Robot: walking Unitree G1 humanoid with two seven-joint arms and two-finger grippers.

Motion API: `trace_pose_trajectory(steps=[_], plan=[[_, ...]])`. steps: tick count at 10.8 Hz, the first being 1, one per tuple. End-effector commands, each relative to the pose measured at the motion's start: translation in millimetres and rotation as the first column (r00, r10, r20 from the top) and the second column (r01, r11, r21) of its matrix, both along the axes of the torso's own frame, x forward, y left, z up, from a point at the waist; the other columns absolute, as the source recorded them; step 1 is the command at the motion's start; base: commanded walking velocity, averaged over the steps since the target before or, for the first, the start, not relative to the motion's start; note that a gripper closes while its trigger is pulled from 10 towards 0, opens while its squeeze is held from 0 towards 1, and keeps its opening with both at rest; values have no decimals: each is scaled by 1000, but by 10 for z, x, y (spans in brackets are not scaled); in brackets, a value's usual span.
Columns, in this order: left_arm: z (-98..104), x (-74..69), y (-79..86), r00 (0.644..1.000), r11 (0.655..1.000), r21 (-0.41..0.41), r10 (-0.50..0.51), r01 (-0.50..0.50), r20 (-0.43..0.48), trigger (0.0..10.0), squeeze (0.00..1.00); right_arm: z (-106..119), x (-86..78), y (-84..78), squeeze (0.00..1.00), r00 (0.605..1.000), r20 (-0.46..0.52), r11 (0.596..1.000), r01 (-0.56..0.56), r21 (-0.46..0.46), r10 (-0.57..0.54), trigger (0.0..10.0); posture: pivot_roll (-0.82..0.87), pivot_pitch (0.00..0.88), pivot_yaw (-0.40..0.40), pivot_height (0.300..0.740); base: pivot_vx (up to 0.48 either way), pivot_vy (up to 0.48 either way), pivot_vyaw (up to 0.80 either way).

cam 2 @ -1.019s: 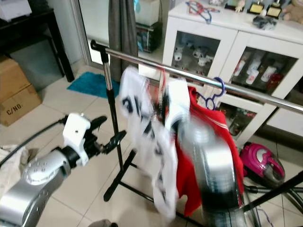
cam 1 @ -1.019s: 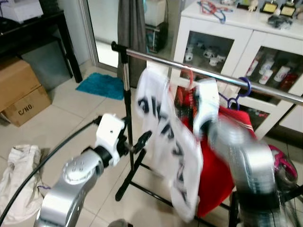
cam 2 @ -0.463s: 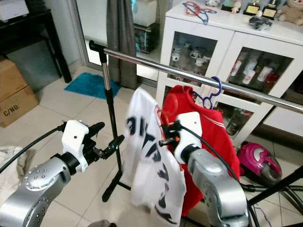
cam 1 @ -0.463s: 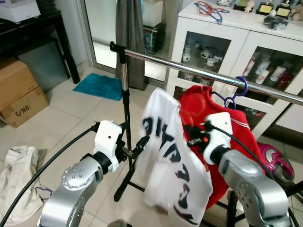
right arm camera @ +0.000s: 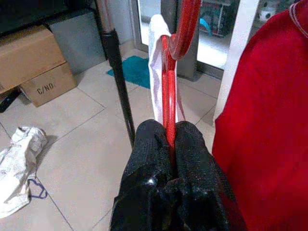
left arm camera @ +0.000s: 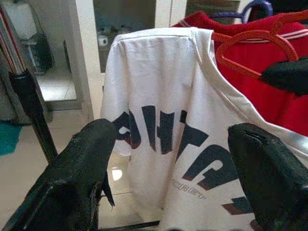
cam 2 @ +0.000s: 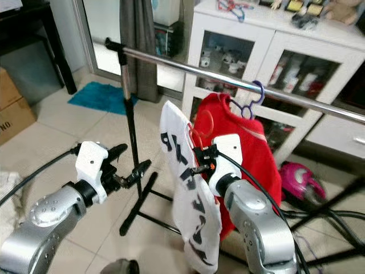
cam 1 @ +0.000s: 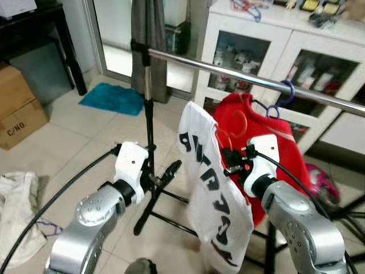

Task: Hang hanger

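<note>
A rail (cam 1: 228,71) runs across the scene on a stand (cam 1: 149,142), with a cabinet (cam 1: 296,45) behind it. One shirt (cam 1: 274,137) hangs from the rail on a hanger (cam 1: 283,97). Just left of it, below the rail, a second shirt (cam 1: 214,194) hangs on another hanger (cam 1: 231,134) pinched in the right gripper (cam 1: 228,162). The left gripper (cam 1: 171,171) sits left of that shirt (fingers spread, beside the stand). Boxes (cam 1: 17,108) stand at far left, a mat (cam 1: 112,98) behind the stand, and a cloth (cam 1: 17,211) on the floor (cam 1: 80,142).
</note>
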State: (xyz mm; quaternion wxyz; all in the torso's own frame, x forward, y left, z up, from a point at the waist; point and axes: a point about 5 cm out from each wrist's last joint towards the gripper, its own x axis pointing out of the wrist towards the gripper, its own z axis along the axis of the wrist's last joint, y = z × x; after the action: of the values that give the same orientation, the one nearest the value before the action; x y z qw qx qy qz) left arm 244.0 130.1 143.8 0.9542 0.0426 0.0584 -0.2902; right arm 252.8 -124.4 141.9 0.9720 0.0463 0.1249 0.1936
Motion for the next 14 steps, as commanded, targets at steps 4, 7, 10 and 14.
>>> trace_pose_trajectory(steps=[4,7,10,14], plan=[[-8,39,-58,999,999,4,-34,34,2,10000,0,112,9,-12,0,998,69,1000,9,0,-9,0,100,4,-25,740,-190,0,0],[104,252,-158,998,994,-93,-56,58,29,10000,1000,274,92,154,0,988,134,997,-80,-2,80,0,95,0,-31,740,0,0,0],[206,414,-258,994,993,-97,-61,69,85,10000,1000,370,155,250,0,975,172,990,-142,-9,142,0,96,8,-40,740,0,0,0],[251,578,-441,987,987,-102,-110,122,114,10000,0,472,179,377,0,944,222,969,-247,-13,244,0,89,0,-28,740,0,0,0]])
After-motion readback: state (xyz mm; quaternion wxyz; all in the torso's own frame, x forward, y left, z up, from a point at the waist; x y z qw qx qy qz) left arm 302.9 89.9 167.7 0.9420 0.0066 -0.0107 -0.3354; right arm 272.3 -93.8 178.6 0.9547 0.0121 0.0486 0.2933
